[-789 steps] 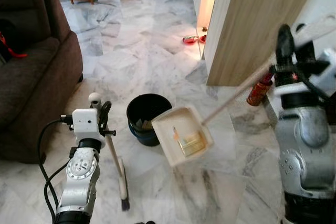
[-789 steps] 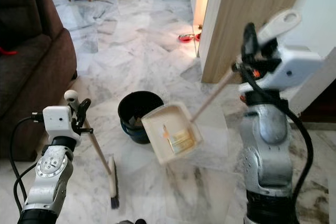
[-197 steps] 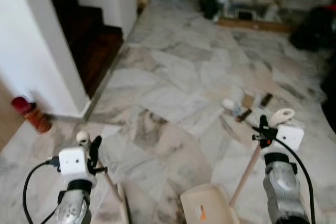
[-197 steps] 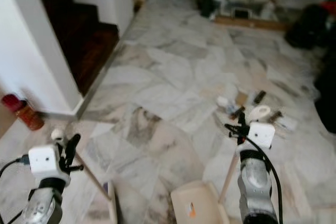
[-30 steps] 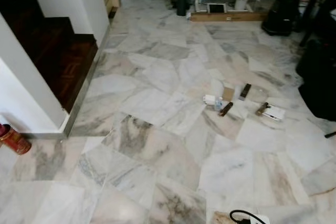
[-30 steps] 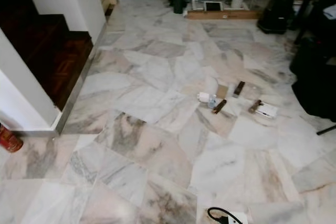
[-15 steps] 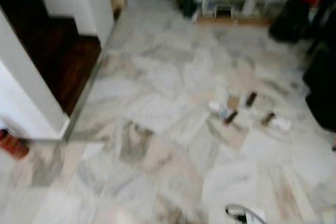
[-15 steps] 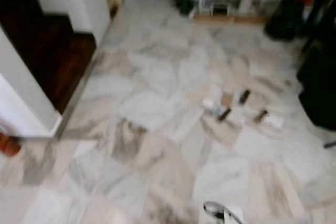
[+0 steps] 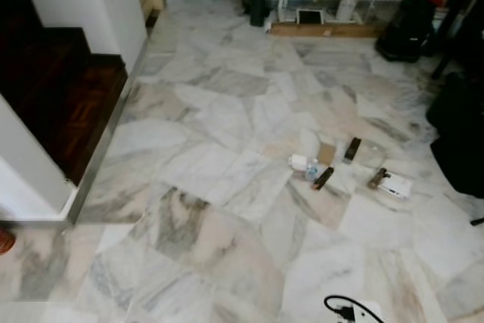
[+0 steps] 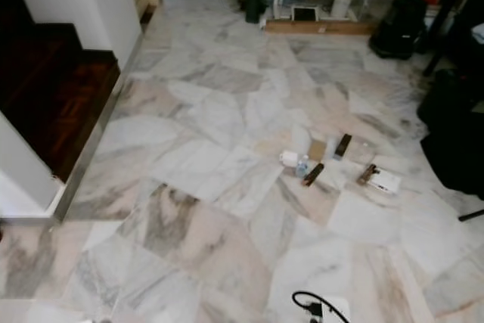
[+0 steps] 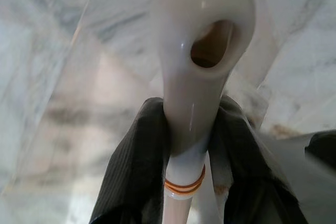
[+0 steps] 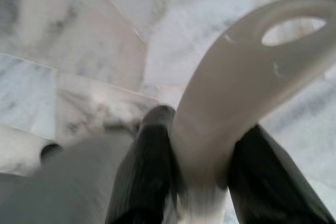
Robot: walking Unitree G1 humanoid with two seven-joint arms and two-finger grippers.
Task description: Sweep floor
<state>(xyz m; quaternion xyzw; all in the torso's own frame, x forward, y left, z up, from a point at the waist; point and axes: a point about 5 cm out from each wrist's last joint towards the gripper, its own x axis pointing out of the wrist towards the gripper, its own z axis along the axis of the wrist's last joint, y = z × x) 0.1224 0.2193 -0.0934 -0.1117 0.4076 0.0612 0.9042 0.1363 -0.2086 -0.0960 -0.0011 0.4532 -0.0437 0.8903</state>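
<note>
Marble floor point(image 9: 227, 149) with grey and pink veins stretches ahead of the robot, with a dark wooden staircase point(image 9: 53, 88) on its left and black bags point(image 9: 457, 130) on its right. Small litter point(image 9: 333, 166) lies on the floor in a loose group: a white cap, a small bottle, some dark flat pieces, a cardboard scrap and a white packet. This group is ahead and somewhat to the right, so the right arm seems the nearer one. The long dark pieces lie slanted, pointing away and a little right. At the lower edge of the head views, a white part with a black cable point(image 9: 349, 311) belongs probably to the right wrist. The wrist views give what the head views do not. The left tool point(image 11: 191, 145) has its two fingers closed around a pale handle point(image 11: 202, 40) with a hanging hole at the end and an orange ring below. The right tool point(image 12: 202, 174) is clamped in the same way on a second handle point(image 12: 252, 82). From handle ends alone I cannot tell which is broom and which is dustpan.
</note>
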